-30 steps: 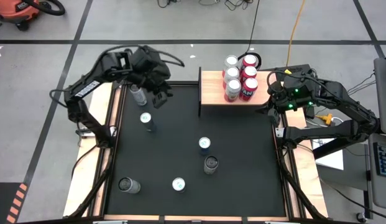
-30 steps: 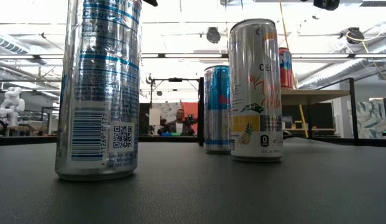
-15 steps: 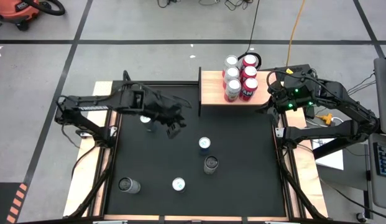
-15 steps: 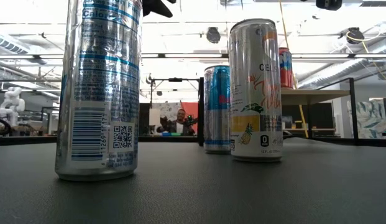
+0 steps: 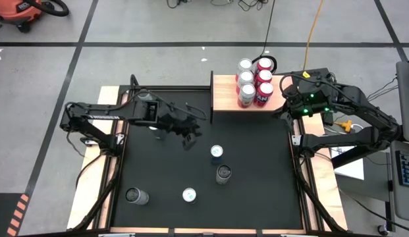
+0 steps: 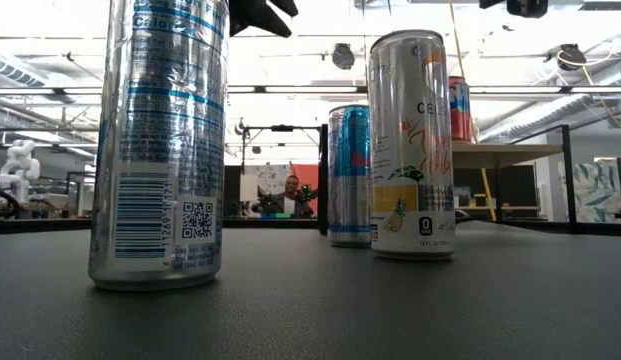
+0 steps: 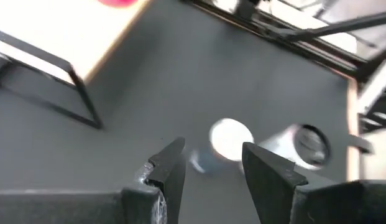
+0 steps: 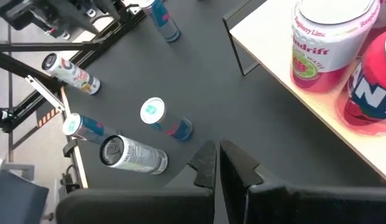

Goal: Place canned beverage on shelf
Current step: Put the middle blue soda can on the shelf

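canned beverage [image 5: 217, 153], the blue one with a pale lid, stands upright on the black table [image 5: 257, 184] near its middle, just beyond the left gripper [image 5: 188, 135], which hangs above the mat with nothing between its fingers. in the left wrist view the two dark fingers [image 7: 171, 165] stand parted and empty, and that can's round top [image 7: 230, 137] shows between and past them, with a silver can [image 7: 307, 144] beside it. in the high view this silver can [image 5: 223, 174] stands just beside the blue one, toward the near edge. farther out on the table are a white-topped can [image 5: 189, 195] and a dark-topped can [image 5: 134, 195] near the front, and two more cans [image 5: 153, 125] by the left arm near the table's left side.

the shelf [image 5: 225, 99], a light-wood board on a black frame, sits at the far edge of the table and carries a cluster of six cans [image 5: 254, 82], silver and red, around its middle; both its ends are bare wood.

the right gripper [image 5: 287, 89] waits at the shelf's right end, fingers clenched together on nothing, as the right wrist view shows [image 8: 214, 163].
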Available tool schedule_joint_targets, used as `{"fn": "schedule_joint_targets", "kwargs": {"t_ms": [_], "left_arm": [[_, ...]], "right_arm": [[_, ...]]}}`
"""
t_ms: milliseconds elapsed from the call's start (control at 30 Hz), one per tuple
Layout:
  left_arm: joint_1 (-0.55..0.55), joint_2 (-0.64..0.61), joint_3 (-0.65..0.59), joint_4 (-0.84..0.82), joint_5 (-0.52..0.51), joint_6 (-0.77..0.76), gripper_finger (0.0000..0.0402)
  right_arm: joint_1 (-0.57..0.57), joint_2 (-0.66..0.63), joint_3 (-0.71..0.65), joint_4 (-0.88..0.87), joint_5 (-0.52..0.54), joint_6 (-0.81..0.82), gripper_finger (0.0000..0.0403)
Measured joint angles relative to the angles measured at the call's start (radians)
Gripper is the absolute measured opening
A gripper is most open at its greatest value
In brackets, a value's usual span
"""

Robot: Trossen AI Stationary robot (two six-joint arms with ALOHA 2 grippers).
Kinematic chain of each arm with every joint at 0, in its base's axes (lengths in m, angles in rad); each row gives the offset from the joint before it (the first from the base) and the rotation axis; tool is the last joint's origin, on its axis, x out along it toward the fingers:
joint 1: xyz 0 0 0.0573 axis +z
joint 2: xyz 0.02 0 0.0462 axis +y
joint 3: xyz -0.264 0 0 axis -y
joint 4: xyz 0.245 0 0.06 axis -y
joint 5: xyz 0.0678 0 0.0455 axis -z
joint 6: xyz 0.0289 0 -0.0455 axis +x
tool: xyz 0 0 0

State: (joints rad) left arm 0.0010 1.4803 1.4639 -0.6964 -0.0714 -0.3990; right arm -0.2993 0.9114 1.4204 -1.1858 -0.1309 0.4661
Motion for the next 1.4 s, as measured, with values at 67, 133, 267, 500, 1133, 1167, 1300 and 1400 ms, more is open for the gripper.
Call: {"fn": "schedule_joint_targets", "kwargs": {"t_ms": [67, 133, 267, 500, 1133, 1167, 1300, 1400], "left_arm": [[0.001, 0.000, 0.000, 0.026, -0.044, 0.027, 0.0160], [0.000, 0.000, 0.000, 0.038, -0.062, 0.058, 0.0160], [0.000, 0.020, 0.002, 0.026, -0.087, 0.062, 0.0160], [0.011, 0.047, 0.004, 0.179, -0.052, 0.050, 0.0160], [-0.009, 0.140, 0.000, 0.142, 0.008, 0.049, 0.0160], [-0.007, 0.147, 0.000, 0.155, 0.034, 0.082, 0.0162], [0.005, 0.163, 0.000, 0.222, 0.147, 0.126, 0.0188], [0.007, 0.171, 0.001, 0.224, 0.147, 0.154, 0.0221]], "right_arm": [[0.000, 0.001, 0.000, 0.000, 0.000, 0.009, 0.0000], [0.000, 0.001, 0.000, 0.000, 0.000, 0.012, 0.0000], [0.000, 0.001, 0.000, 0.000, 0.000, 0.012, 0.0000], [0.000, 0.002, 0.000, 0.000, -0.022, 0.053, 0.0000], [0.000, 0.002, 0.000, 0.000, -0.030, 0.050, 0.0000], [0.000, 0.002, 0.000, 0.000, -0.031, 0.050, 0.0000], [0.000, 0.002, 0.000, -0.001, -0.081, 0.049, 0.0000], [0.000, 0.002, 0.000, 0.000, -0.081, 0.048, 0.0000]]}}
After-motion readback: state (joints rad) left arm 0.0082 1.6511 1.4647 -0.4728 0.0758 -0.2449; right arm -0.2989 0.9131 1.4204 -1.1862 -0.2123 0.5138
